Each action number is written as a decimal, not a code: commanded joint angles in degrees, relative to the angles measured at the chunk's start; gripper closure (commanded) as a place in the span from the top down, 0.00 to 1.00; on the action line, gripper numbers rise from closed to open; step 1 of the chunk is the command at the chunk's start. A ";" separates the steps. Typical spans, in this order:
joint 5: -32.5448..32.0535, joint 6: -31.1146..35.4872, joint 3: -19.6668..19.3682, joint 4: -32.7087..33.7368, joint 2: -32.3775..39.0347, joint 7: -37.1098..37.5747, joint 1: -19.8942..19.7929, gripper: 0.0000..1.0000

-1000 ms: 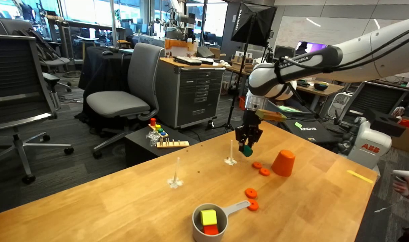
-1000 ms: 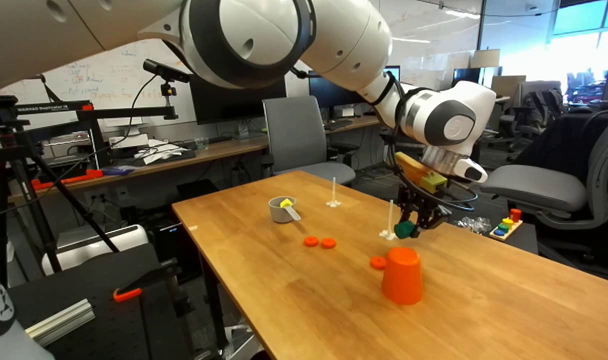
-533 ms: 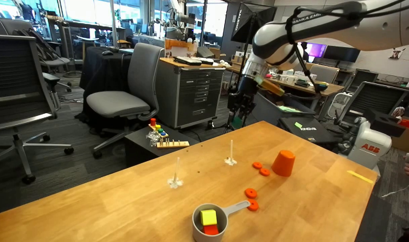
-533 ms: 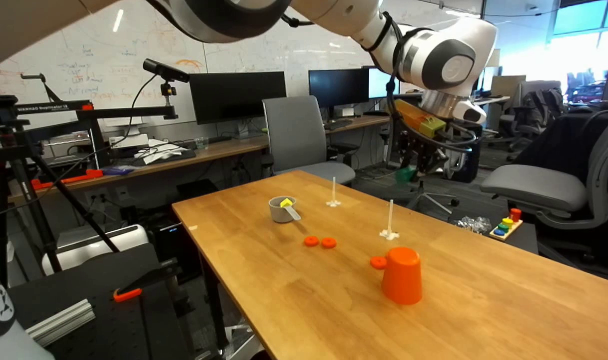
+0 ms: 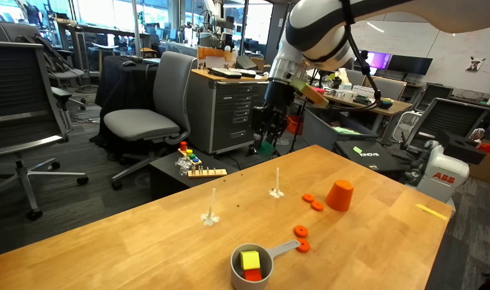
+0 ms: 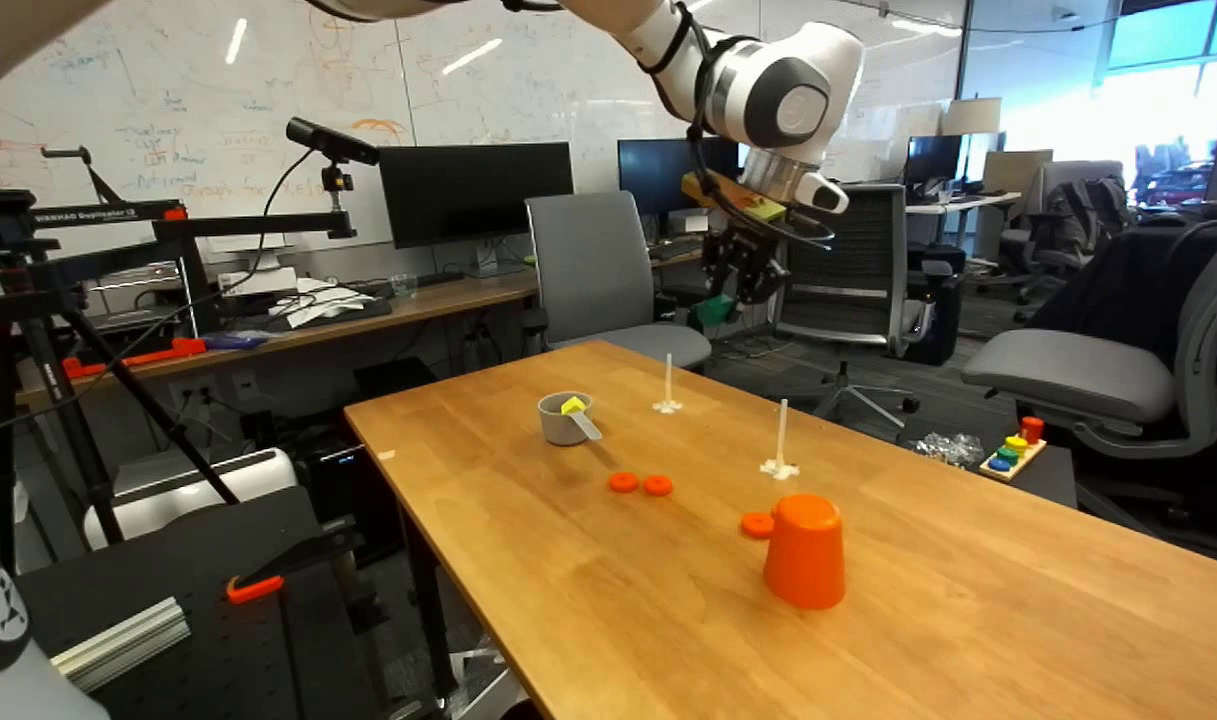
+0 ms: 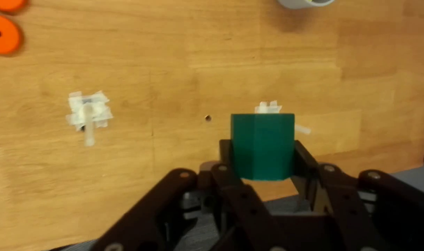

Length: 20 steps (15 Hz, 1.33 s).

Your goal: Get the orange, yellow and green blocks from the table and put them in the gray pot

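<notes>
My gripper (image 7: 263, 153) is shut on the green block (image 7: 263, 146), which fills the space between its two fingertips in the wrist view. Both hang high above the table; an exterior view puts the gripper (image 6: 736, 285) and green block (image 6: 713, 311) beyond the pegs. The gray pot (image 6: 560, 430) stands upright on the table, apart from the gripper. Inside it lie the yellow block (image 5: 250, 260) and, partly under or beside it, the orange block (image 5: 253, 276). Only the rim of the gray pot (image 7: 299, 4) shows at the wrist view's top edge.
Two thin upright pegs (image 5: 277, 181) are taped to the table (image 5: 148, 241). Several flat orange discs (image 5: 300, 231) lie around, some by the pot's handle. An upturned orange cup (image 5: 340, 196) stands farther off. A low black side table holds small toys (image 5: 206, 172).
The gripper has risen well off the table with the green block held, then shifted leftward in both exterior views, toward the pot's side. The pot, its contents, the discs and the cup stayed put.
</notes>
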 commanded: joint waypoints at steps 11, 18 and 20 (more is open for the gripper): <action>-2.96 -0.51 0.29 -13.01 -0.33 -0.60 11.62 0.17; -5.90 -0.93 0.11 -14.45 1.11 -0.08 14.56 0.17; -6.81 -1.08 0.04 -14.10 1.62 0.04 15.19 0.17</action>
